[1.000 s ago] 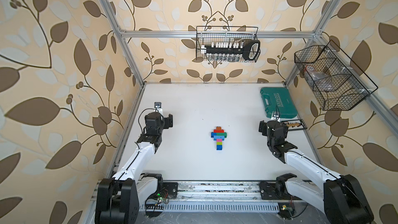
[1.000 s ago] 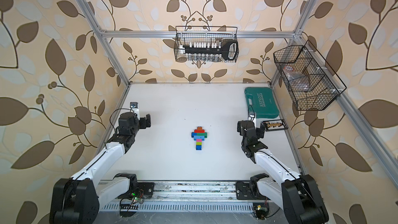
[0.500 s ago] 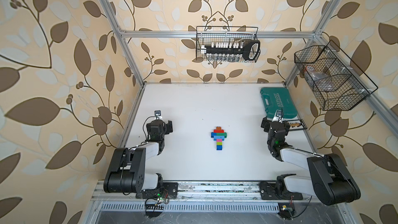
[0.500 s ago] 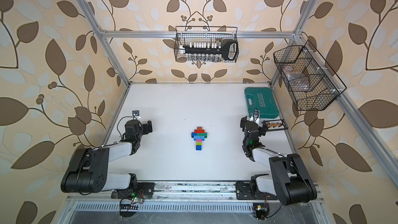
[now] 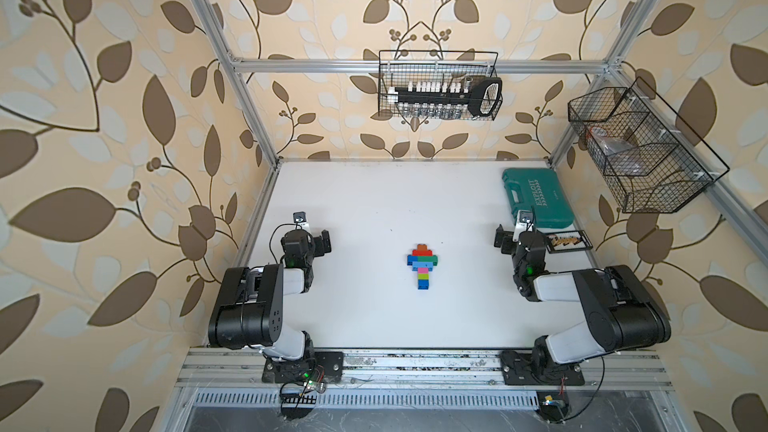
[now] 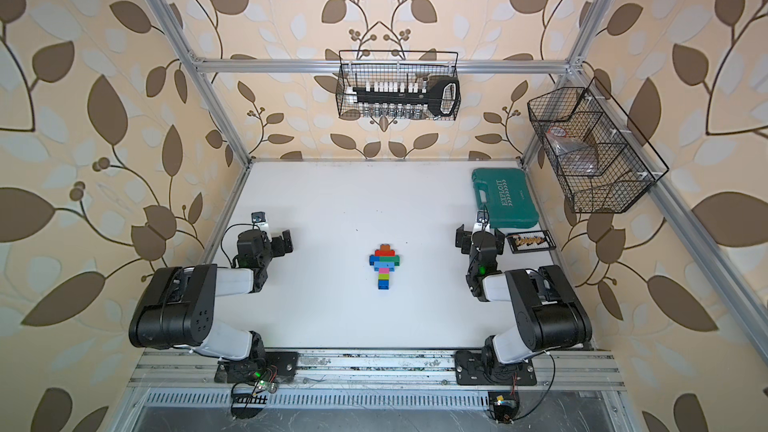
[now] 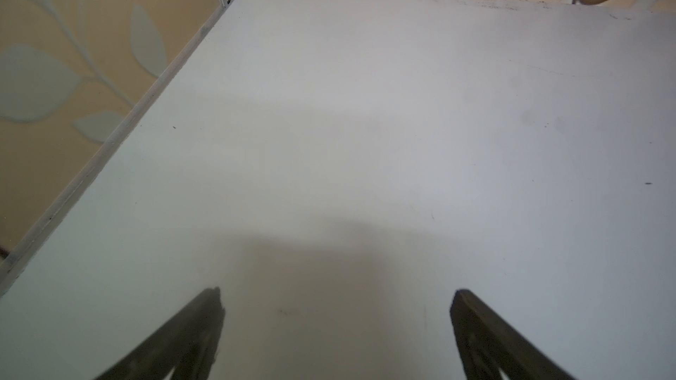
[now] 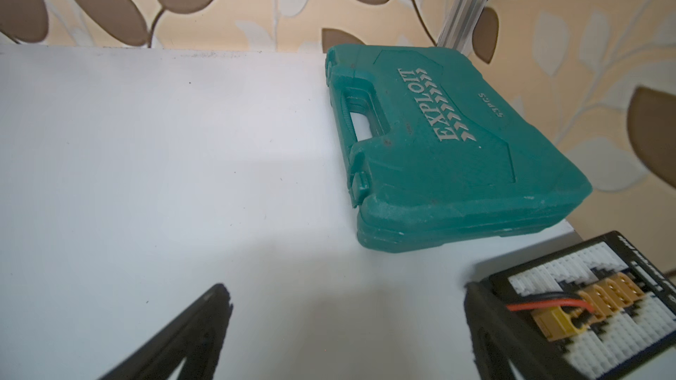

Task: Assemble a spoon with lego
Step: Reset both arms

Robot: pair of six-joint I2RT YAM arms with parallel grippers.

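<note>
a: where is the spoon (image 5: 422,265) lying?

b: it is lying flat on the middle of the table (image 5: 374,201) in both top views. its orange tip is pointing toward the back wall and its blue stem end toward the arm bases

a: is either gripper touching it?

b: no. the left gripper (image 5: 321,242) is hanging well apart on the spoon's left, near the table's left edge. the right gripper (image 5: 502,238) is hanging well apart on its right. the spoon is sitting between the two, about halfway

a: how are the fingers standing?

b: in the left wrist view the left fingers (image 7: 197,327) are standing spread wide over bare table, pinching nothing. in the right wrist view the right fingers (image 8: 197,323) are standing spread wide too, with only table between them

a: what is lying by the right gripper?

b: a teal case (image 8: 450,148) is lying ahead of it, closed, in the back right corner. a black board (image 8: 585,305) with yellow connectors is sitting just beside one finger, and i cannot tell whether they are touching
</note>
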